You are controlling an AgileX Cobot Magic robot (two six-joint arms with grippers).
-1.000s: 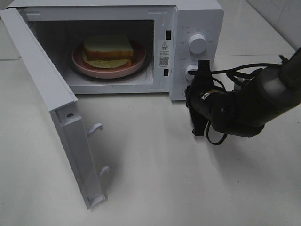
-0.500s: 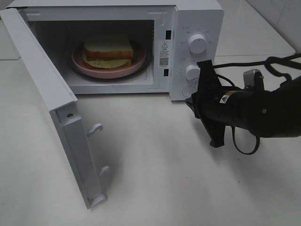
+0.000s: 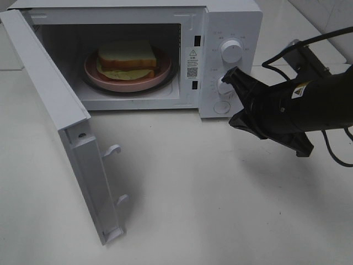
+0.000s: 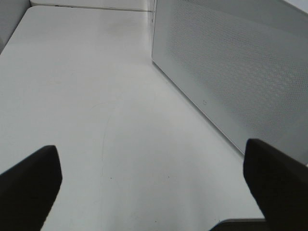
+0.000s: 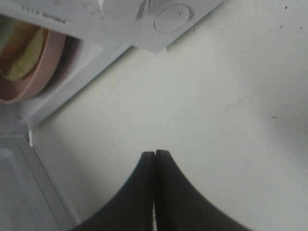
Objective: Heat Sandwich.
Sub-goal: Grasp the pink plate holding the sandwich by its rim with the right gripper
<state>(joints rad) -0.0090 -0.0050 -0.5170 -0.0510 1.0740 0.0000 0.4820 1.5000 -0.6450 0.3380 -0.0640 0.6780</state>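
Step in hand: the loading looks done, since the sandwich already sits inside the microwave. What seems to remain is shutting the door and setting the heat.
Sandwich: on the pink plate in the oven cavity. It is well apart from the right gripper, on the far side of the control panel from it and out of its reach line.
Right gripper: the jaws are pressed together with nothing between them. In the wrist view the two fingers meet in a single seam.
Right gripper position: its tip hovers just below and right of the round button. The upper knob is far above the tip and the round button just above. The tip is short of the lower knob.
Left gripper: it is spread wide and empty, low over the table. A perforated white panel of the oven stands ahead of it and to one side, and which face that is cannot be told.
Door: it is swung fully open, with its free edge well apart from the right gripper, across the cavity mouth.
Next move, as a judgement: the door needs pushing closed until its hooks latch. That means a sweep against its outer face, not a pinch.
After that: closed jaws cannot turn a knob, so the right gripper would have to open around the dial first.
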